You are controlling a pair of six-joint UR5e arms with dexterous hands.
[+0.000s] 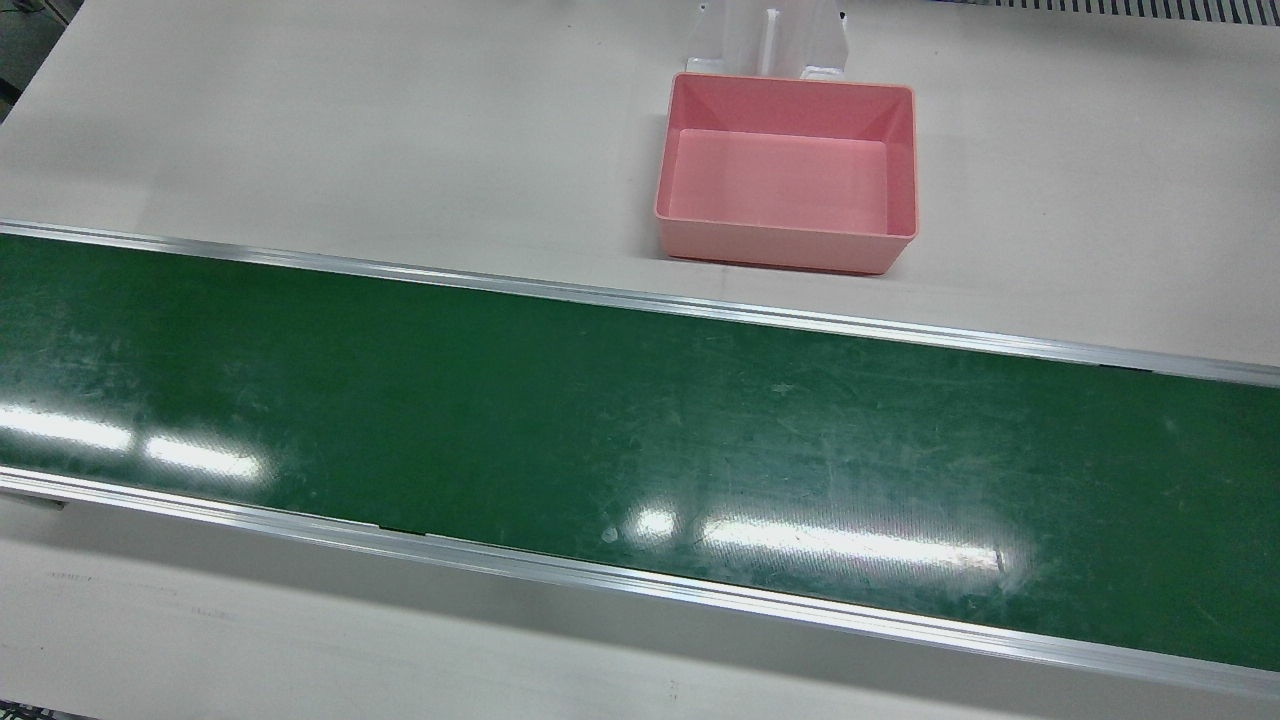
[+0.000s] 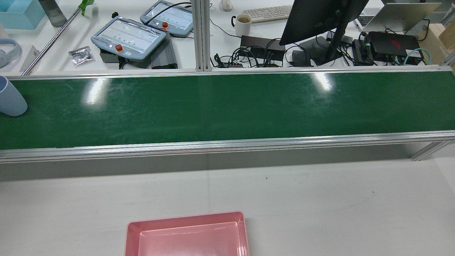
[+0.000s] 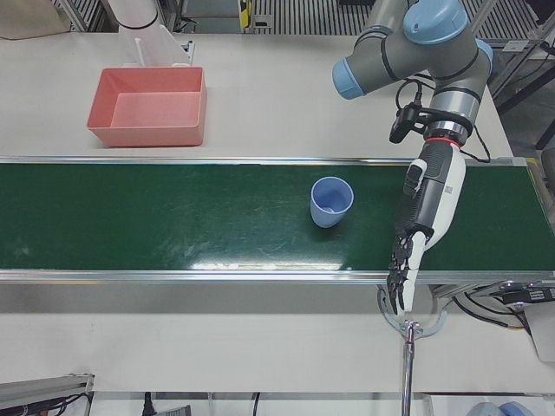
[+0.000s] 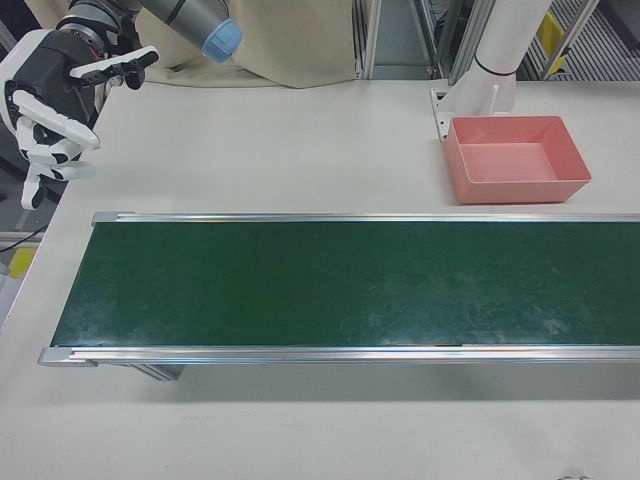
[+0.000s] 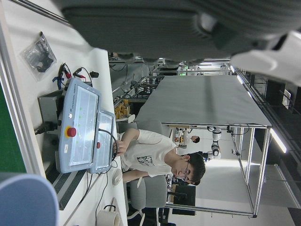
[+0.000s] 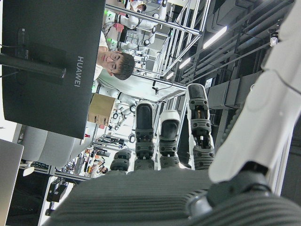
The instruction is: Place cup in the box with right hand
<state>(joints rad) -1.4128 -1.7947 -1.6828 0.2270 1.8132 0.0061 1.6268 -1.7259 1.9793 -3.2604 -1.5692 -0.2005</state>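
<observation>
A pale blue cup stands upright on the green conveyor belt; the rear view catches it at the far left edge, and its rim fills the lower left corner of the left hand view. The pink box sits empty on the white table behind the belt, also seen as the pink box. My left hand hangs open with fingers pointing nearly level, to the view's right of the cup, apart from it. My right hand is open, raised beyond the belt's far end, holding nothing.
Aluminium rails border the belt on both sides. A white arm pedestal stands right behind the box. Across the belt lie teach pendants, a monitor, cables and a mug. A seated person is visible there.
</observation>
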